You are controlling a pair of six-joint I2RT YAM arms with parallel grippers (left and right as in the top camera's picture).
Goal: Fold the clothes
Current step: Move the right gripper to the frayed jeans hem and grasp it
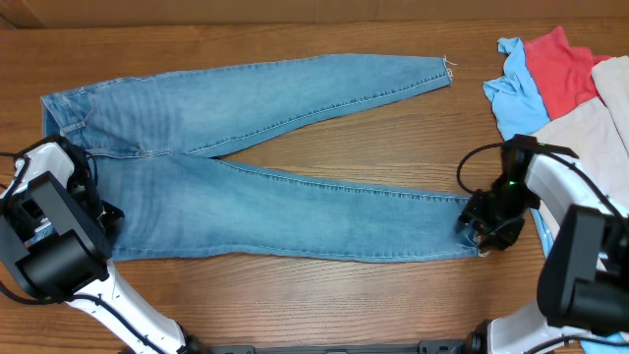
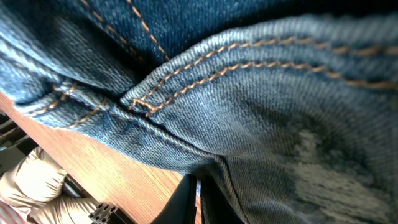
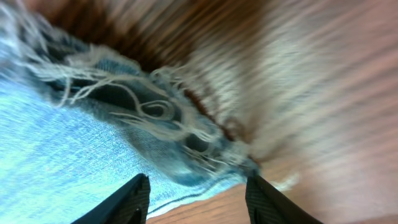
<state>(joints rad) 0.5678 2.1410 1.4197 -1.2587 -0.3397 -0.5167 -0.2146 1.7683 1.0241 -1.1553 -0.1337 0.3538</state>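
Overhead: light blue denim jeans flat on brown wooden bench, waistband at left, legs in a V opening right. Upper leg hem stops near the far edge. Lower leg hem sits under the right fingers. Left fingers are at the waist end, near the bench's left side. Bare wood shows inside the V, along the front below the lower leg, and between the upper hem and the pile. Pile at top right: crumpled light blue garment, red garment and beige garment, overlapping and running off frame right.

Left wrist: close denim, with orange double stitching not readable from above. Left fingers are pressed nearly together, pinching a lifted denim fold, bench below.

Right wrist: blurry. Right fingers are spread wide, nothing gripped. The frayed hem with loose white threads lies between and ahead of them, bench wood beyond.
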